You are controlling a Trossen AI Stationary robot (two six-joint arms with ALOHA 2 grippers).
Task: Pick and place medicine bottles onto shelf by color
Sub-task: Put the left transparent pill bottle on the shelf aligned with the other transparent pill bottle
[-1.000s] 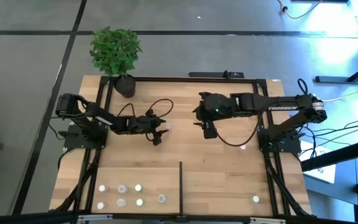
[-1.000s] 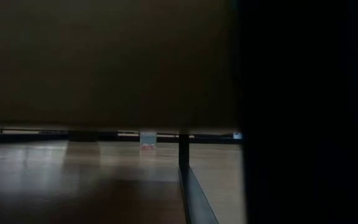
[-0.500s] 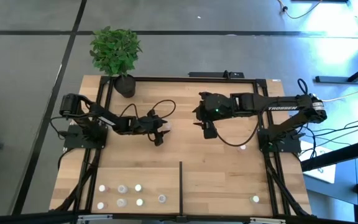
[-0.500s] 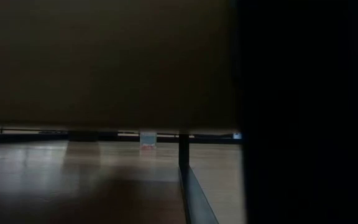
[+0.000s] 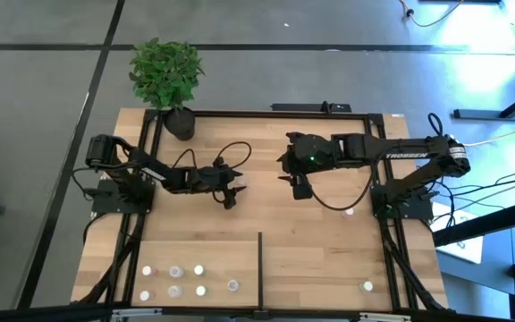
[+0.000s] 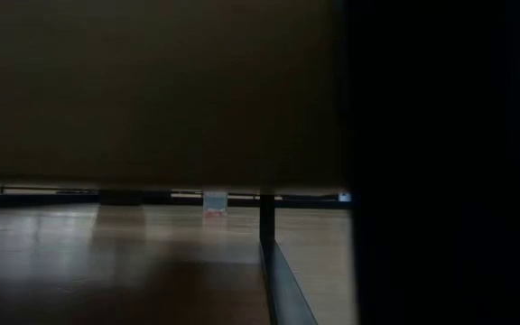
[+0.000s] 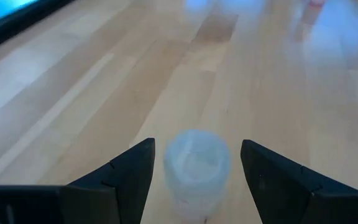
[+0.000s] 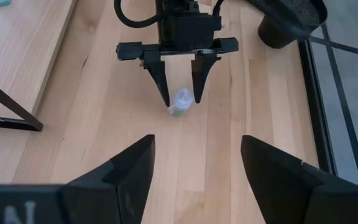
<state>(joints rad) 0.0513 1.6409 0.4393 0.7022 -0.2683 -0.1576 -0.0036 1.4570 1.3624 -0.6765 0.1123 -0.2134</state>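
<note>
Shelf (image 5: 320, 241) holds seven bottles (image 5: 174, 280) front-left. Right gripper (image 5: 299, 190) hangs open mid-table, empty. Left gripper (image 8: 179, 96) low, fingers apart around one bottle (image 7: 197, 163) on the wood, contact unclear.

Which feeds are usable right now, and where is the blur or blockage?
Low view: mostly blocked by a dark mass, only a strip of tabletop shows. Left wrist view: the bottle between the left gripper fingers is soft, the background blurred. Right wrist view: sharp on that bottle. High view: clear, with glare on the floor at the upper right.
</note>
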